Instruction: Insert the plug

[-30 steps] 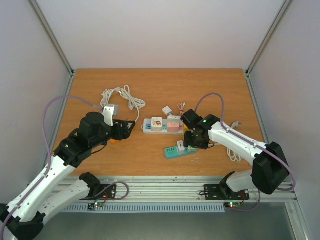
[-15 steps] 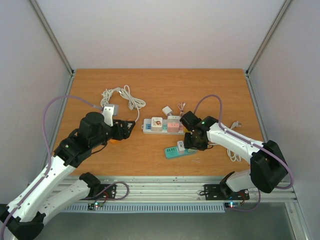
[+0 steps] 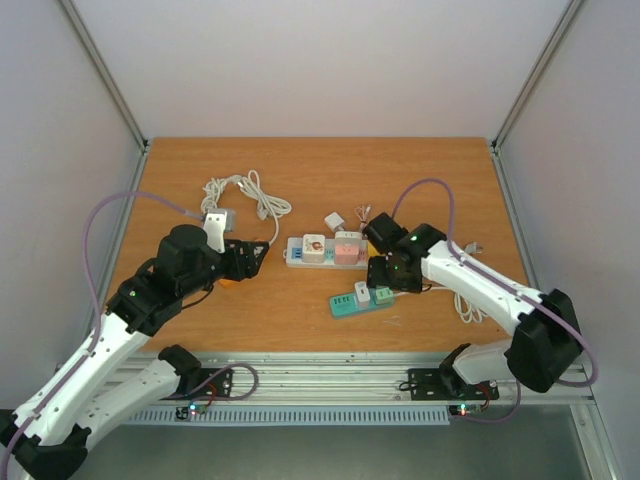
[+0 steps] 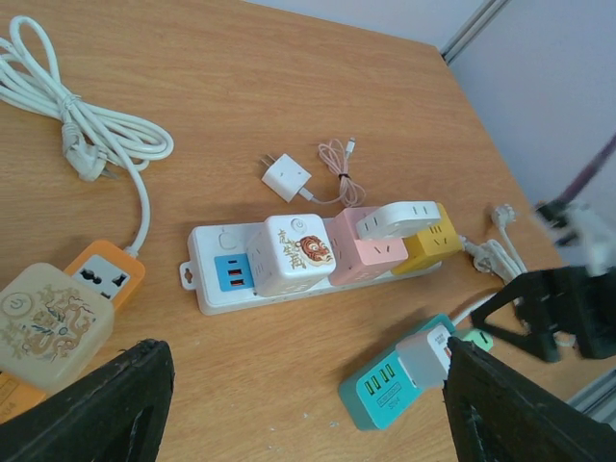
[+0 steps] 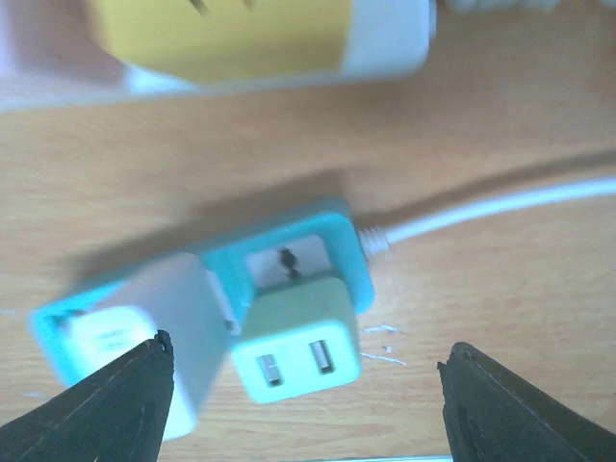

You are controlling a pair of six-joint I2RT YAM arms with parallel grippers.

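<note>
Teal power strip (image 5: 348, 260), right end effector (image 5: 308, 404) hovering above, jaws wide

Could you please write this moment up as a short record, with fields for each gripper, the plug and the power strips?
left gripper: open, holding nothing, facing the white power strip
right gripper: open, above the teal power strip
green adapter: on the teal power strip beside a white adapter, not gripped
seating: cannot tell if fully in
white power strip load: white cube, pink cube, yellow cube
</note>
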